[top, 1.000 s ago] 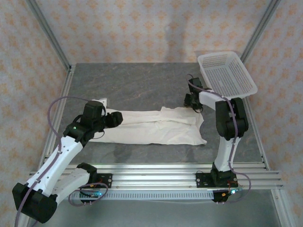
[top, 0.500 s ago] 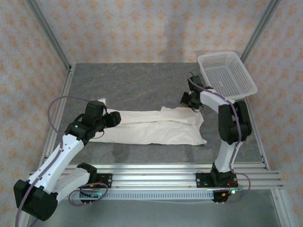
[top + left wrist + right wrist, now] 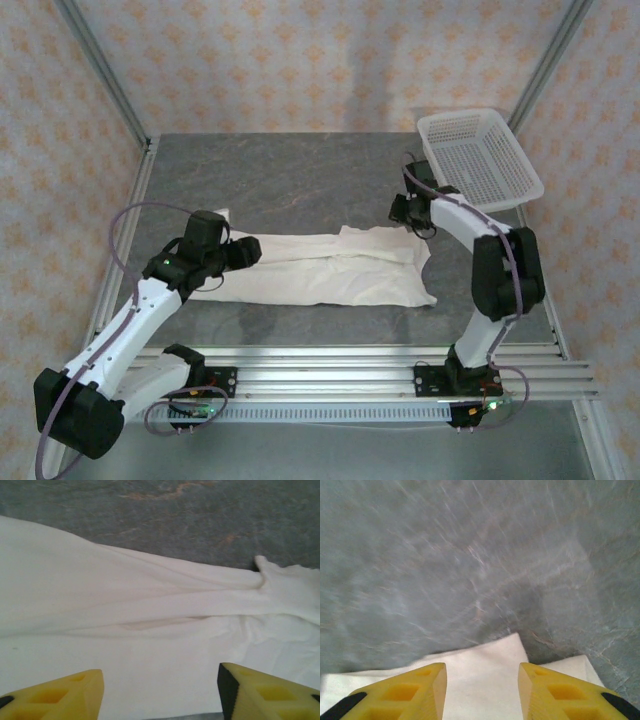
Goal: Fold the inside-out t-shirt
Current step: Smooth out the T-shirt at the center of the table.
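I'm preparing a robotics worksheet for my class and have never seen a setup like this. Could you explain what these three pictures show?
Two robot arms are bolted at the near edge of a grey table. One picture looks down from above and behind them. The other two come from a camera on each wrist. A white t-shirt lies flat in a long strip, and a white mesh basket sits at the far right corner. The left gripper and right gripper, with yellow tips, are open over the shirt's ends and seem to hold nothing.

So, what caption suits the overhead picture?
Left arm and right arm at either end of a white t-shirt laid in a long strip on a grey table, basket beyond.
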Available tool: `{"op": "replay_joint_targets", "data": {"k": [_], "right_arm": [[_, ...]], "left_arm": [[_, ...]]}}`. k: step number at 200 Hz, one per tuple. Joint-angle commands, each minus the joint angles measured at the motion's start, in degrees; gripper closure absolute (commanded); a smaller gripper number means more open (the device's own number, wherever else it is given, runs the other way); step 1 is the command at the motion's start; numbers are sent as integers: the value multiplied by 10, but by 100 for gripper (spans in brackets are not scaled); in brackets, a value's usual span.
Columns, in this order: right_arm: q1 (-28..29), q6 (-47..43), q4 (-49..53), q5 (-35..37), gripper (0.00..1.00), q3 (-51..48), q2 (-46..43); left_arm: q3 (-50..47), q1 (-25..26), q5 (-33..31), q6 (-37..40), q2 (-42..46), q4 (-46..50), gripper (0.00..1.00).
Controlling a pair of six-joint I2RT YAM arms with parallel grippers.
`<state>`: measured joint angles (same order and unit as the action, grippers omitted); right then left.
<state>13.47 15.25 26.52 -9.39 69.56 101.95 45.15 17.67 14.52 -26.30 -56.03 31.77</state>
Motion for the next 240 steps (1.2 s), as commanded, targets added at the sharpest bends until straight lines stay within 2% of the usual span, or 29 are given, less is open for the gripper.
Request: {"op": "replay_joint_targets", "data": {"k": [1, 15, 36, 53, 91, 131, 145, 168, 195, 225, 240], "right_arm": [[1, -27, 42, 25, 58, 35, 34], [1, -33, 44, 23, 57, 43, 53], [1, -38, 50, 14, 57, 51, 78], [2, -31, 49, 1, 61, 46, 83], [3, -18, 41, -9, 88, 40, 81], [3, -23, 45, -7, 99, 48, 41], [4, -24, 43, -16, 100, 46, 19], [4, -17, 33, -39, 100, 28, -28], [7, 13, 0, -71, 100, -43, -114], [32, 71, -27, -84, 100, -190, -259], [59, 134, -57, -69, 100, -300, -369]], "left_arm": [[1, 12, 71, 21, 9, -32, 25], [1, 26, 87, 29, 14, -37, 15], [2, 52, 91, 41, 15, -41, 7], [4, 67, 84, 45, 9, -41, 5], [5, 79, 57, 39, -6, -42, 4], [4, 81, 42, 40, -9, -35, 4], [2, 81, 40, 39, -11, -36, 4], [-1, 82, 42, 34, -17, -46, 4], [0, 82, 42, 31, -26, -52, 4], [5, 82, 37, 30, -35, -58, 4], [3, 82, 34, 27, -40, -64, 4]]}}
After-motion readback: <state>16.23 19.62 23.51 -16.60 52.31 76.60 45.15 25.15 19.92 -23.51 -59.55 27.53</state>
